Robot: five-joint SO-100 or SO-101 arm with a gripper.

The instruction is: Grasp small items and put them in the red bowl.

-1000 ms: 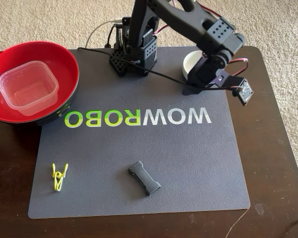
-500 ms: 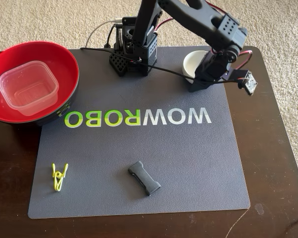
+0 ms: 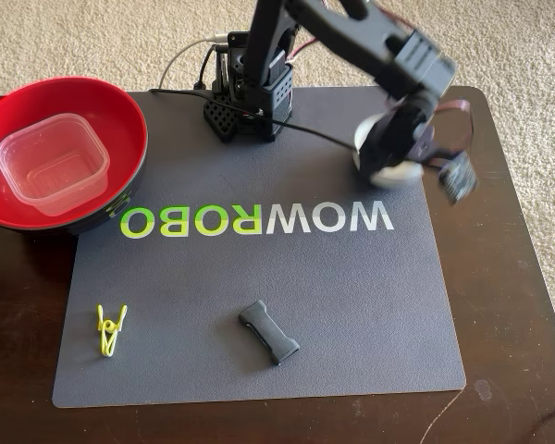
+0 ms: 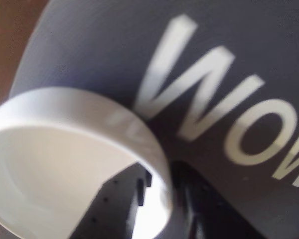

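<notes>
End effector (image 3: 391, 165) clamped on small white bowl (image 4: 65, 149) by its rim, tilted; red bowl (image 3: 120, 102) far to fixed-view left of it, across mat w/ clear container (image 3: 51, 162) inside.

My black plastic fingers (image 4: 139, 199) pinch a small white round bowl (image 4: 84, 119) over a grey mat (image 3: 351, 305) lettered white and green
</notes>
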